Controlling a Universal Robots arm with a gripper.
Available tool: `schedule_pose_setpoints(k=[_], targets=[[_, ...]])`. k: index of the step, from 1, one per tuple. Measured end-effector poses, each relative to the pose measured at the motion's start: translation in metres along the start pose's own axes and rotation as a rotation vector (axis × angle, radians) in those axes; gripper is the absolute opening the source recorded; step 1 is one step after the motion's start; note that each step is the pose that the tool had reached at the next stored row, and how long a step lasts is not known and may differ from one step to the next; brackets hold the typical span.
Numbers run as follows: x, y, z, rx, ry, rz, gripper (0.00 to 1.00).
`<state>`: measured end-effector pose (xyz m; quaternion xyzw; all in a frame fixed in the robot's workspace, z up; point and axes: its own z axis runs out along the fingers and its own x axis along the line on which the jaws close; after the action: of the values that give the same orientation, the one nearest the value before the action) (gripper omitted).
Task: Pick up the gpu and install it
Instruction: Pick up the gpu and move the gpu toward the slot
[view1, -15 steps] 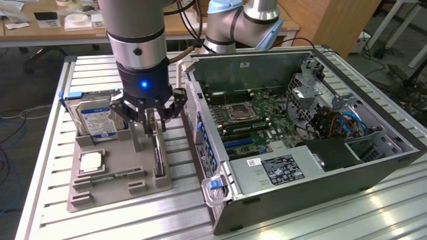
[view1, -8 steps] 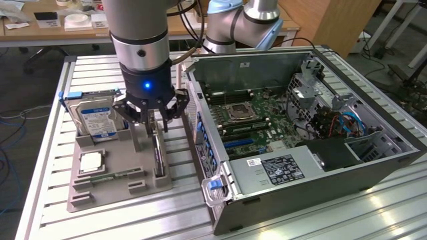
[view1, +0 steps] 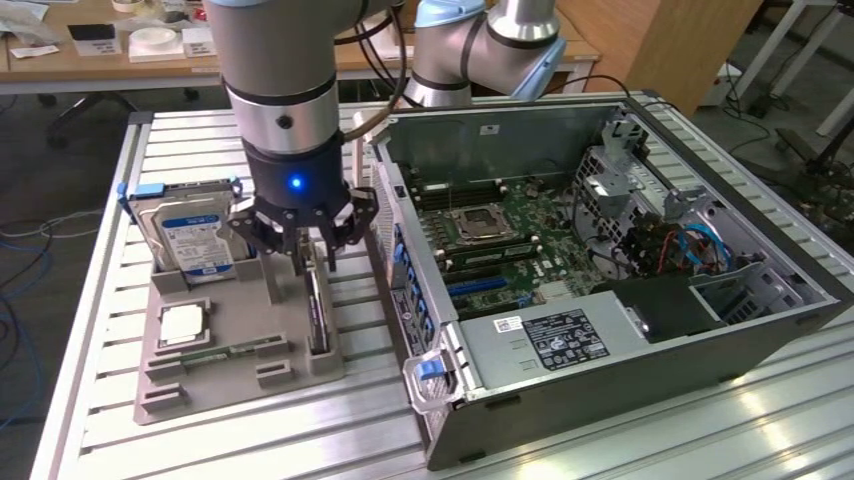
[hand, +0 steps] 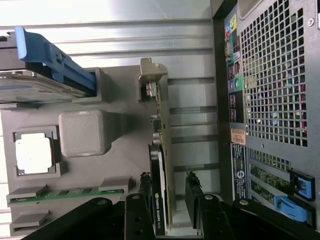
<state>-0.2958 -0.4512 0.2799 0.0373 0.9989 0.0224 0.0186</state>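
The hand (view1: 314, 262) (hand: 168, 182) hangs released low over the gpu (view1: 319, 315) (hand: 159, 165). Its fingers (hand: 192, 192) straddle the card, and a gap shows beside one of them. The gpu stands on edge in a slot of the grey holder tray (view1: 227, 390), with its silver bracket at the hard-drive end. In the exterior view the hard drive (view1: 194, 235) is at nine o'clock from the hand, the processor chip (view1: 180, 325) at eight, and the memory stick (view1: 220, 352) at seven. The open computer case (view1: 534, 120) is at three o'clock. All of these rest on the slatted counter (view1: 200, 445).
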Motion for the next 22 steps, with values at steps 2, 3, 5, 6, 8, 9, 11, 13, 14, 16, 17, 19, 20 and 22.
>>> schedule_pose_setpoints(k=[2, 3, 5, 6, 8, 9, 11, 13, 14, 16, 17, 19, 20, 22], targets=[[0.0, -0.0001, 0.0019, 0.0001, 0.0001, 0.0, 0.42], [0.0, -0.0002, 0.0029, 0.0001, 0.0001, 0.0, 0.42], [0.001, -0.0003, 0.0038, 0.0003, 0.0002, 0.0, 0.42], [0.001, -0.0003, 0.0039, 0.0002, 0.0002, 0.0, 0.42], [0.001, -0.0003, 0.004, 0.0002, 0.0002, 0.0, 0.42], [0.001, -0.0003, 0.0042, 0.0, -0.0001, 0.0, 0.42], [0.003, -0.0004, 0.0043, 0.0, -0.0004, 0.0, 0.42], [0.003, -0.0006, 0.0062, 0.0006, -0.0009, 0.0, 0.42], [0.003, -0.0007, 0.0074, 0.001, -0.001, 0.0, 0.42], [0.004, -0.0007, 0.0103, 0.0011, -0.0017, 0.0, 0.42], [0.004, -0.0008, 0.0116, 0.0011, -0.0021, 0.0, 0.42], [0.004, -0.0009, 0.0128, 0.0012, -0.0026, 0.0, 0.42], [0.005, -0.0009, 0.0129, 0.0027, -0.0027, 0.0, 0.42], [0.005, -0.001, 0.0136, 0.0058, -0.0031, 0.0, 0.42]])
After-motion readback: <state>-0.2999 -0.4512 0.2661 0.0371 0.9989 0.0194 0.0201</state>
